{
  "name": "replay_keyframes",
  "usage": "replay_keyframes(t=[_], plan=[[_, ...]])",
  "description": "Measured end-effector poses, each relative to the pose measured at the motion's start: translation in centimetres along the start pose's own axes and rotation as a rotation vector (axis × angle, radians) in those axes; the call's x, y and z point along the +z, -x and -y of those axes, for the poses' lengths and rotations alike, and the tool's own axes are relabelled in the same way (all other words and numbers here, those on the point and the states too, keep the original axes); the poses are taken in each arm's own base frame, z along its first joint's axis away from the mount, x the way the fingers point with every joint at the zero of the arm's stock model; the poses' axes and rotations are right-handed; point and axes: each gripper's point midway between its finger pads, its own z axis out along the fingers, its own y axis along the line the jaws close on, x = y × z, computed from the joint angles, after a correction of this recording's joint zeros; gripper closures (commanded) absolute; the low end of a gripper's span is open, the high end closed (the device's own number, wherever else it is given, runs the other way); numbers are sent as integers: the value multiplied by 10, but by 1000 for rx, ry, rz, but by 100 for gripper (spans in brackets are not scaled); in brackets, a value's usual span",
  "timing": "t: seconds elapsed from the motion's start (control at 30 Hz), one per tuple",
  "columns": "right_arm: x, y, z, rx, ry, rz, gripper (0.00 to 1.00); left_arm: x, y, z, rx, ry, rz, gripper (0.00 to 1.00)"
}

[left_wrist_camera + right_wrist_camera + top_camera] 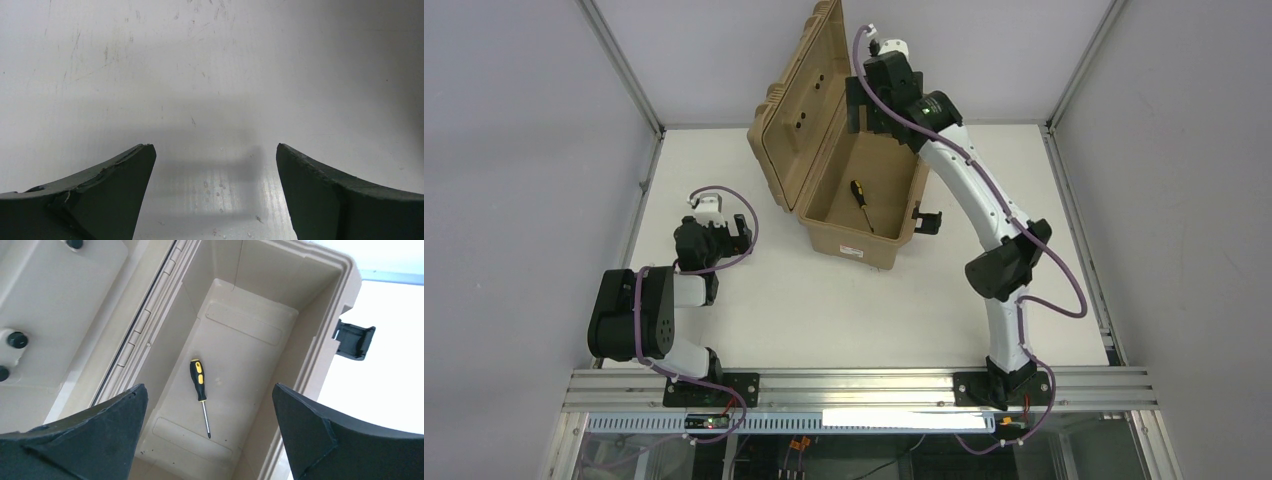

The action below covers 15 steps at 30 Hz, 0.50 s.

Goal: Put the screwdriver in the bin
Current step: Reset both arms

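The screwdriver [861,203], with a black and yellow handle and a thin shaft, lies flat on the floor of the open tan bin [854,245]. In the right wrist view the screwdriver [198,380] lies well below the fingers, inside the bin [320,340]. My right gripper [864,105] hangs above the bin's far end, open and empty [210,385]. My left gripper [736,233] is open and empty over bare table at the left [215,146], apart from the bin.
The bin's ribbed lid [799,110] stands upright on the left side of the bin. A black latch [929,220] sticks out from the bin's right side and shows in the right wrist view [354,338]. Frame posts and walls border the white table [824,310].
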Motion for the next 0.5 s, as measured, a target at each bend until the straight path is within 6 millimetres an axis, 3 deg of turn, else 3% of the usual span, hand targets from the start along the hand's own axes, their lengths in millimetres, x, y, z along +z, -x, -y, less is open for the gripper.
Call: replay_keyframes(t=[0.3, 0.5], plan=[[-43, 28, 22, -44, 17, 63, 3, 0, 0, 0, 0, 0, 0, 1], [-58, 38, 63, -19, 5, 65, 2, 0, 0, 0, 0, 0, 0, 1]])
